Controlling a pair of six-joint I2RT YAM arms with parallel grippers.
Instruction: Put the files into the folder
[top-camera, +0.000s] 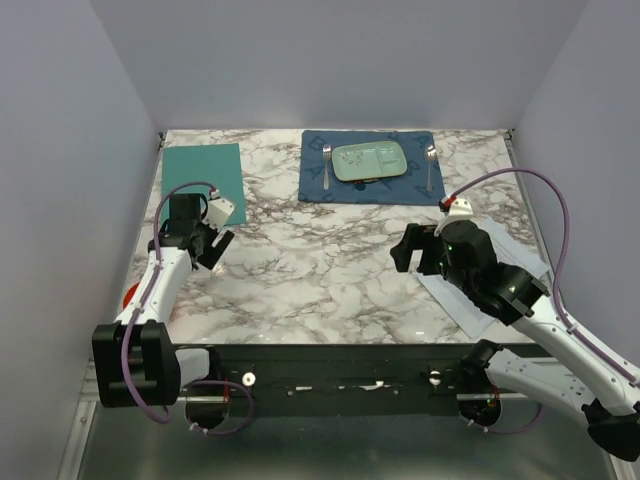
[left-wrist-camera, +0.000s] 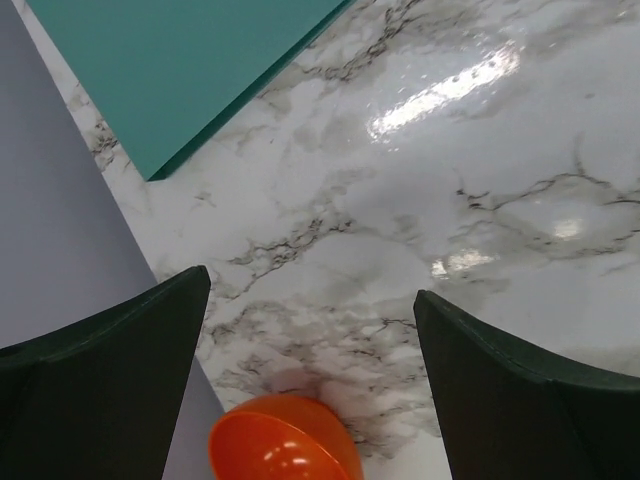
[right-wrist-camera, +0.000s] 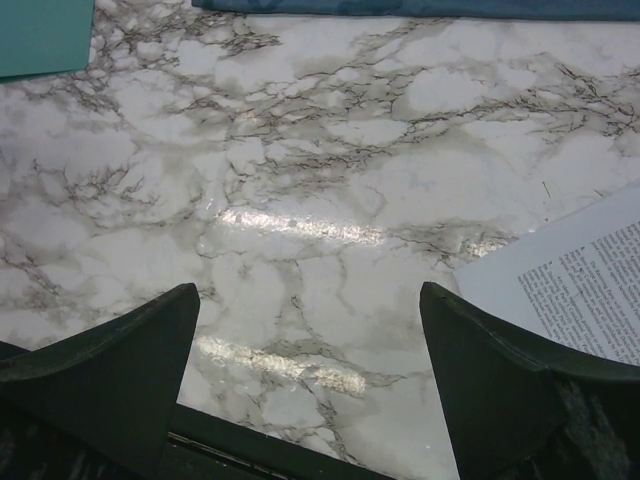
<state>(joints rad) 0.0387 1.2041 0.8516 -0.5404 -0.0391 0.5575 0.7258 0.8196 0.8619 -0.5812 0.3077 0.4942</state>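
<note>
The teal-green folder lies closed and flat at the far left of the marble table; its corner shows in the left wrist view and the right wrist view. The white printed files lie at the near right, mostly hidden under my right arm; a corner with black text shows in the right wrist view. My left gripper is open and empty, hovering just near of the folder. My right gripper is open and empty, left of the files.
A dark blue placemat at the far centre holds a pale green plate with a fork on its left and a spoon on its right. An orange round object sits at the table's left edge. Grey walls enclose the table.
</note>
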